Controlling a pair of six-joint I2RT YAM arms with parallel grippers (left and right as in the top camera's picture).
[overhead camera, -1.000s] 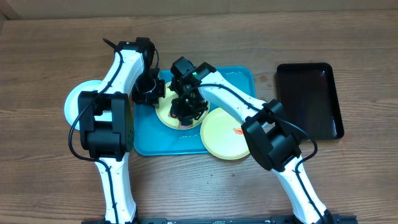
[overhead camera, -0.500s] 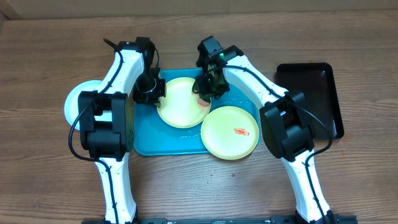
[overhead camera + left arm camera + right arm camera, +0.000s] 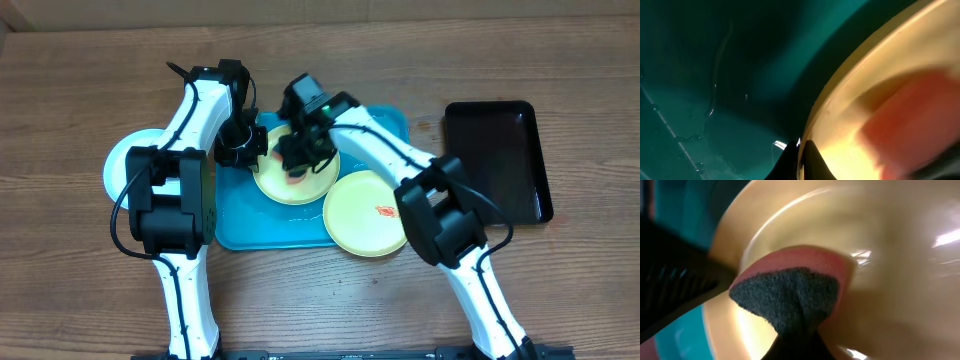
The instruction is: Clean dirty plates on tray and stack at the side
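The left claw is clenched on the near rim of the held plate; the left wrist view shows its two dark fingertips straddling the plate edge, one on each side. This yellow-green plate with a cream centre lies inside the tray and extends away from the left claw toward the right claw. The right claw is grasping a sponge, pink with a dark scouring face, pinched between its fingers at the lower edge of the right wrist view. The sponge sits directly below the right claw and presses on the plate's cream surface. In the left wrist view the sponge shows as a blurred pink patch beyond the clamped rim. The turquoise tray floor lies just beside the left claw, on the outer side of the rim. A second plate, also yellow-green, lies near the right claw on its arm side, overhanging the tray's corner, and carries a small red smear. A pale plate rests on the table behind the left claw, outside the tray and partly hidden by the left arm. A black tray lies well apart from the right claw, past the turquoise tray's far end.
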